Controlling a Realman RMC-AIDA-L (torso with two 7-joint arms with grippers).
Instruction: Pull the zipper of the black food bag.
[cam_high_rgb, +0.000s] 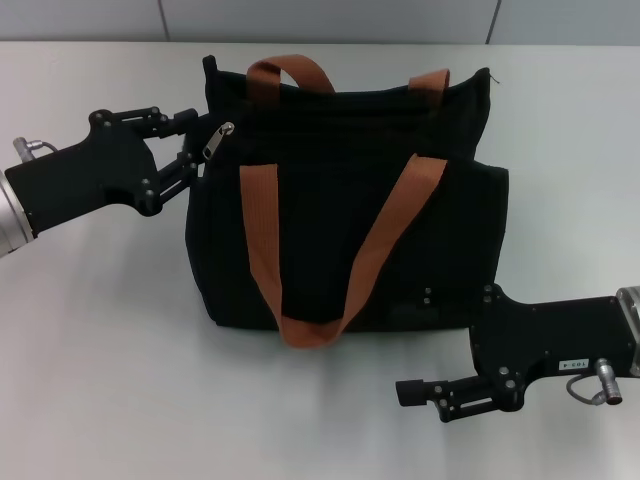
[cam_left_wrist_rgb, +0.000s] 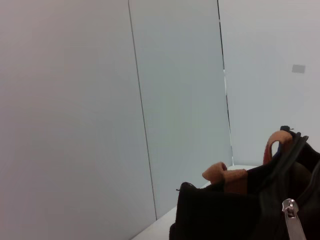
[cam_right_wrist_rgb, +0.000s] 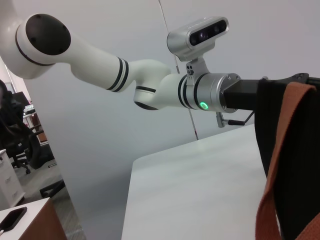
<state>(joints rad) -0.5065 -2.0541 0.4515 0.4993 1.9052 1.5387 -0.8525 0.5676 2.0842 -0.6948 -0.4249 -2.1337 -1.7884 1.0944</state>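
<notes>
The black food bag (cam_high_rgb: 340, 210) lies on the white table with one rust-orange strap (cam_high_rgb: 265, 230) across its face and the other at its back top edge. The silver zipper pull (cam_high_rgb: 219, 140) sits at the bag's top left corner; it also shows in the left wrist view (cam_left_wrist_rgb: 293, 222). My left gripper (cam_high_rgb: 194, 141) is open at that corner, its fingertips just left of the pull, one above and one below it. My right gripper (cam_high_rgb: 412, 345) is at the bag's lower right corner, open and holding nothing, with its far finger against the bag's front.
The table (cam_high_rgb: 110, 380) is bare white around the bag. Grey wall panels (cam_left_wrist_rgb: 180, 100) stand behind it. The right wrist view shows my white left arm (cam_right_wrist_rgb: 150, 85) reaching to the bag (cam_right_wrist_rgb: 295, 165).
</notes>
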